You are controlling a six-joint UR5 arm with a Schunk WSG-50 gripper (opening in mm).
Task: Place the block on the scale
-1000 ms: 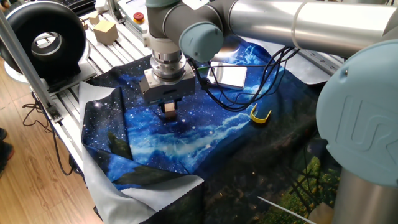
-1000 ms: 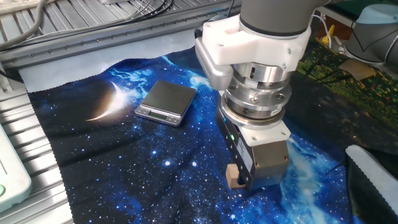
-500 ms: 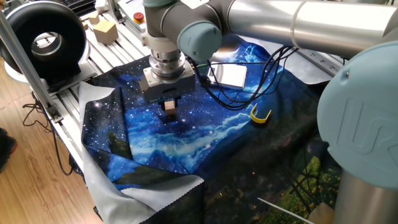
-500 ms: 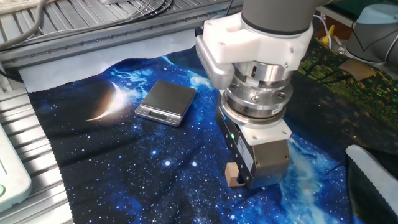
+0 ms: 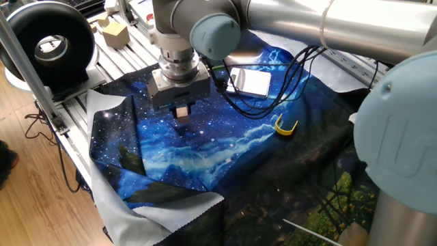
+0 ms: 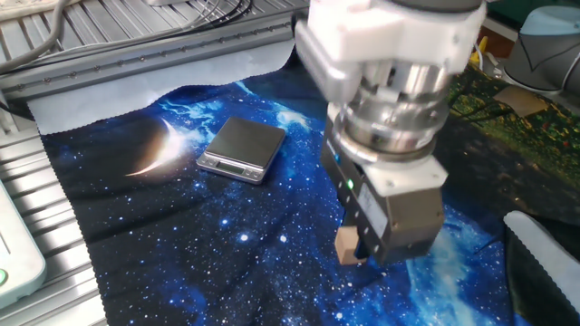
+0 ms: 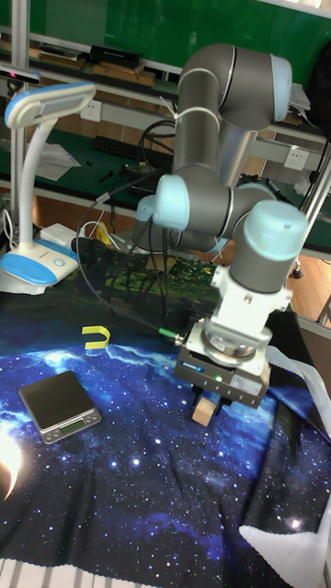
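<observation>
The block (image 5: 182,114), a small brown wooden cube, hangs just above the galaxy-print cloth, pinched between the fingers of my gripper (image 5: 181,108). From the other side the block (image 6: 347,245) sticks out at the gripper's lower left, clear of the cloth. The tall fixed view has the block (image 7: 204,410) under the gripper body. The scale (image 6: 243,148) lies flat on the cloth, well apart from the gripper and with nothing on its platform. It looks white in one fixed view (image 5: 250,82) and dark in the tall fixed view (image 7: 60,406).
A yellow curved piece (image 5: 285,126) lies on the cloth to the right of the scale. A larger pale tan wooden block (image 5: 115,33) sits on the metal frame at the back left, near a black round device (image 5: 48,44). A desk lamp (image 7: 37,184) stands on the table.
The gripper has risen with the block held in it, lifting the block off the cloth and shifting slightly. The scale has not moved.
</observation>
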